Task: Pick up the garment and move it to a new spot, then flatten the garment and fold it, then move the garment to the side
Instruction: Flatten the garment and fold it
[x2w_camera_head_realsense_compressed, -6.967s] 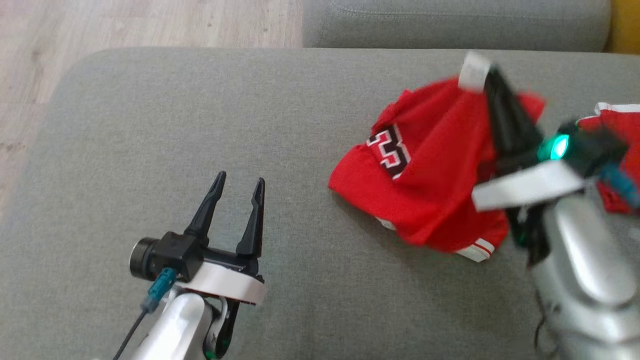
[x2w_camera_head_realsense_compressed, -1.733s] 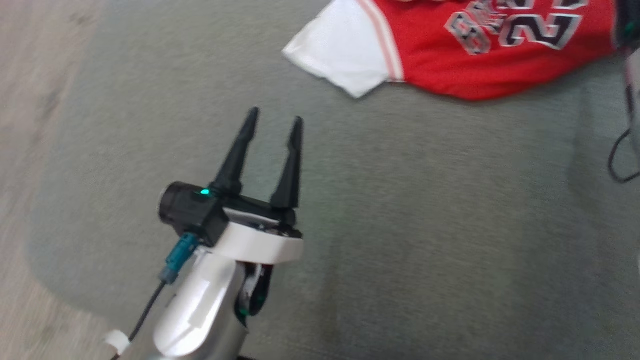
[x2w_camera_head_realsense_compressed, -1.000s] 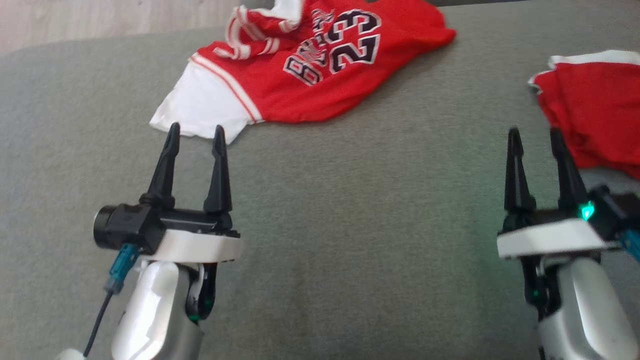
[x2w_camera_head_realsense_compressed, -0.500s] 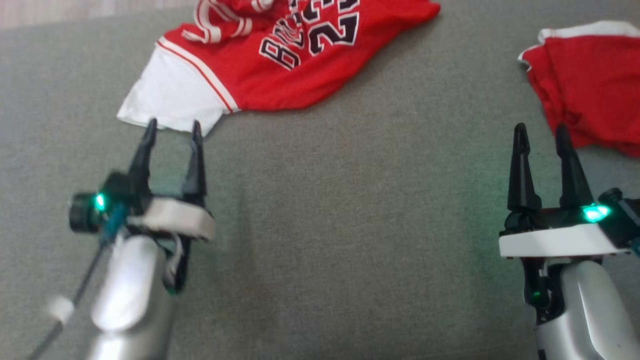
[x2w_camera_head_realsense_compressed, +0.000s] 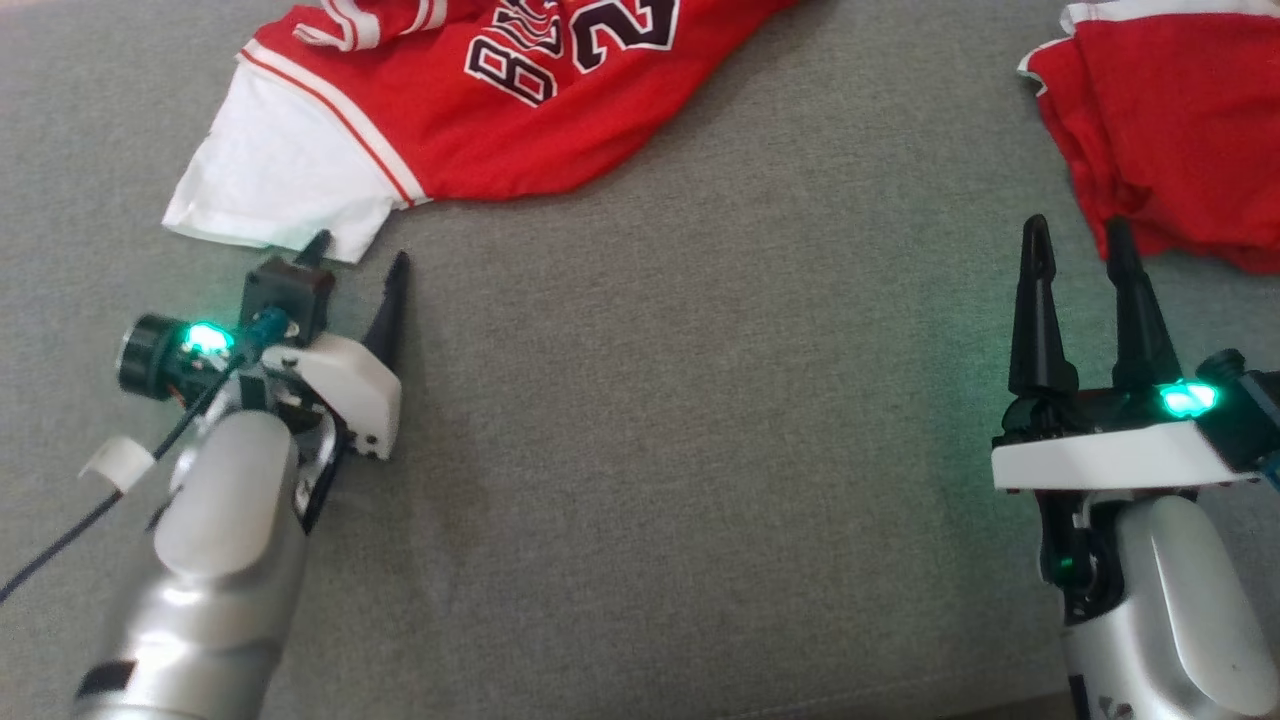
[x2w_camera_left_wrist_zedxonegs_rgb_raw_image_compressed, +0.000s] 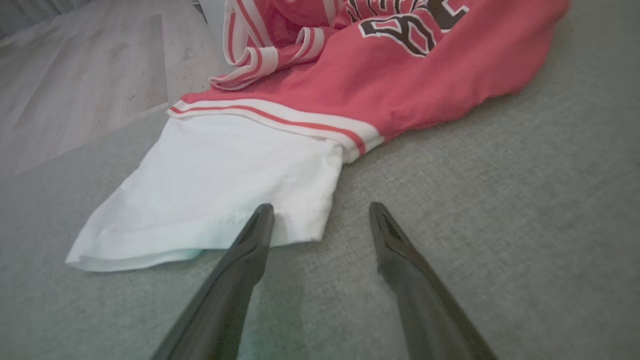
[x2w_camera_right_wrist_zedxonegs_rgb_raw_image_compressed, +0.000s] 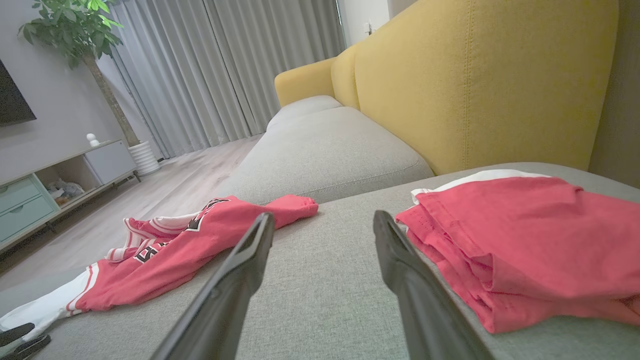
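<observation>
At left, your left gripper (x2w_camera_head_realsense_compressed: 358, 252), spread wide and empty, points at the white sleeve (x2w_camera_head_realsense_compressed: 270, 180) of the jersey (x2w_camera_head_realsense_compressed: 520, 130); your right gripper (x2w_camera_head_realsense_compressed: 1077, 235), lower right, also wide and empty, is by the folded red garment.

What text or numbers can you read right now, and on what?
"BU": black letters on the red basketball jersey, rest cut off by the head view's top edge.
"2": large number beside them, next digit cut off.
Folded red garment: no text.
Wrist views: jersey print unreadable.
</observation>
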